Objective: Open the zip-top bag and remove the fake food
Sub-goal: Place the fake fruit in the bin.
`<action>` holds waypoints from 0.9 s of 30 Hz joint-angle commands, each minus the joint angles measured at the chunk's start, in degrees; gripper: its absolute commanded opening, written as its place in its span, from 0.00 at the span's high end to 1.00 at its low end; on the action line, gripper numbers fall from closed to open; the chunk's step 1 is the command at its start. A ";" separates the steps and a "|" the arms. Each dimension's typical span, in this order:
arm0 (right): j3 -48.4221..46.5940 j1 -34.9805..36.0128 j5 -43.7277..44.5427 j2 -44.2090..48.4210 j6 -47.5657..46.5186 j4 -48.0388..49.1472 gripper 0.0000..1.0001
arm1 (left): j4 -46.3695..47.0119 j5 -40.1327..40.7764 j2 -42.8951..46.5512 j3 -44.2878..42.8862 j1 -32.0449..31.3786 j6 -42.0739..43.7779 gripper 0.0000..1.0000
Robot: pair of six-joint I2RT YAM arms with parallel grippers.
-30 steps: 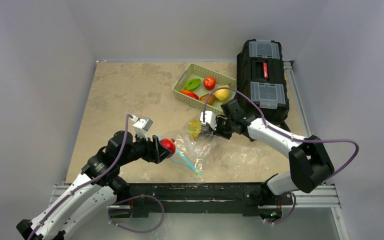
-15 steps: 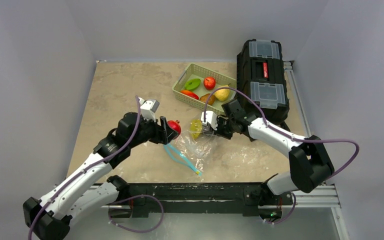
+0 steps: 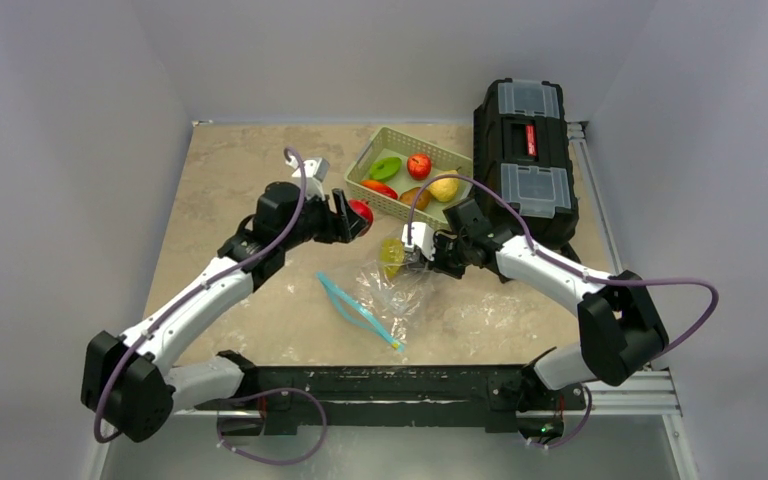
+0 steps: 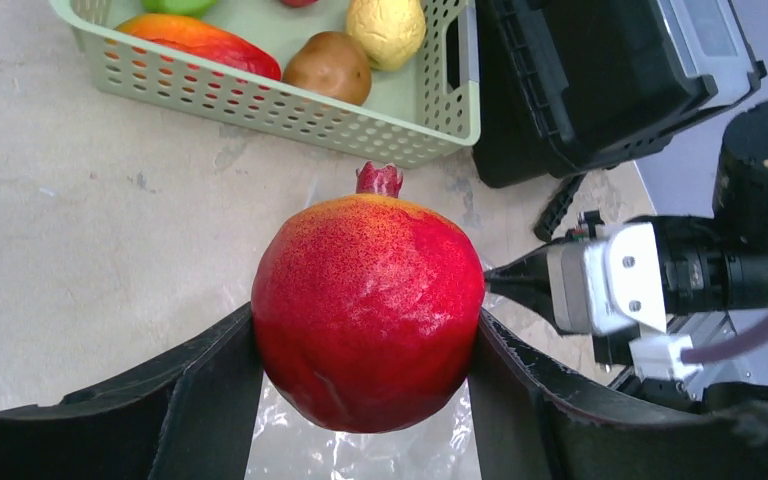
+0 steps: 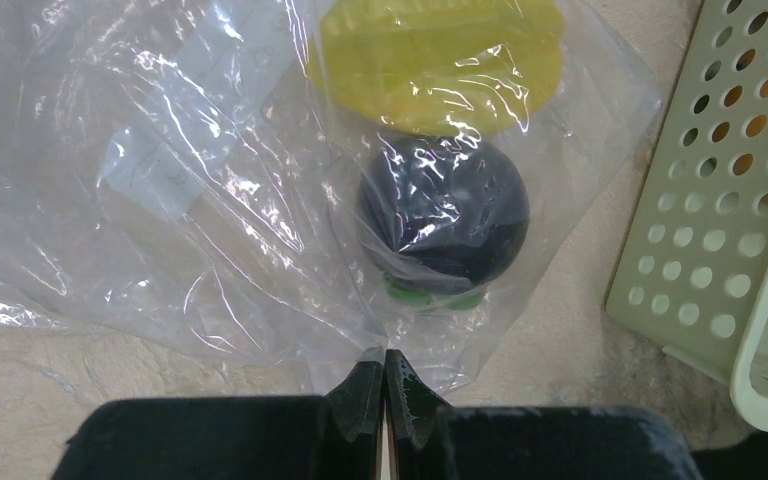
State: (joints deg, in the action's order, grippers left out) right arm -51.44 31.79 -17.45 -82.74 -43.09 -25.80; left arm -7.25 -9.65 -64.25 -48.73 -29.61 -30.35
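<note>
Top external view: my desk (image 3: pixel 250 170) carries everything.
Toolbox (image 3: pixel 525 150): black, at the far right.
Basket (image 3: pixel 362 190): pale green, already holding several fruits.
Zip-top bag (image 3: pixel 385 290): open mid-desk; its far corner is pinched in my shut right jaws (image 3: pixel 418 252), with yellow and dark purple fake food (image 5: pixel 445 210) inside.
Pomegranate (image 4: pixel 368 310): gripped in my left jaws (image 3: pixel 352 215).
Change: pomegranate carried from the bag to the basket's near edge, so I judge release comes next.

No legible text or label anywhere (the black toolbox (image 3: pixel 525 150) red tag too small).
</note>
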 commanded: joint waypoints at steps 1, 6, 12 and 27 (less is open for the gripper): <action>-0.87 -0.37 -1.00 1.31 -0.68 -0.11 1.00 | 7.32 -3.33 -4.82 -4.86 1.96 0.43 1.00; -1.01 -0.33 -1.60 1.25 -0.85 -0.38 1.00 | 9.93 -6.35 -13.60 -10.60 3.03 -0.72 1.00; -1.10 -0.33 -1.97 1.11 -1.07 -0.65 1.00 | 7.96 -8.14 -24.81 -20.87 3.50 -1.64 1.00; -1.16 -0.33 -2.23 1.42 -1.05 -0.80 1.00 | -8.64 -9.77 -53.82 -52.48 5.22 -6.45 0.44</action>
State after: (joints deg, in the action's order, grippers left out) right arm -51.44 31.75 -17.96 -82.74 -43.57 -26.24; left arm -11.88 -17.80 -115.50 -95.31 -25.06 -33.85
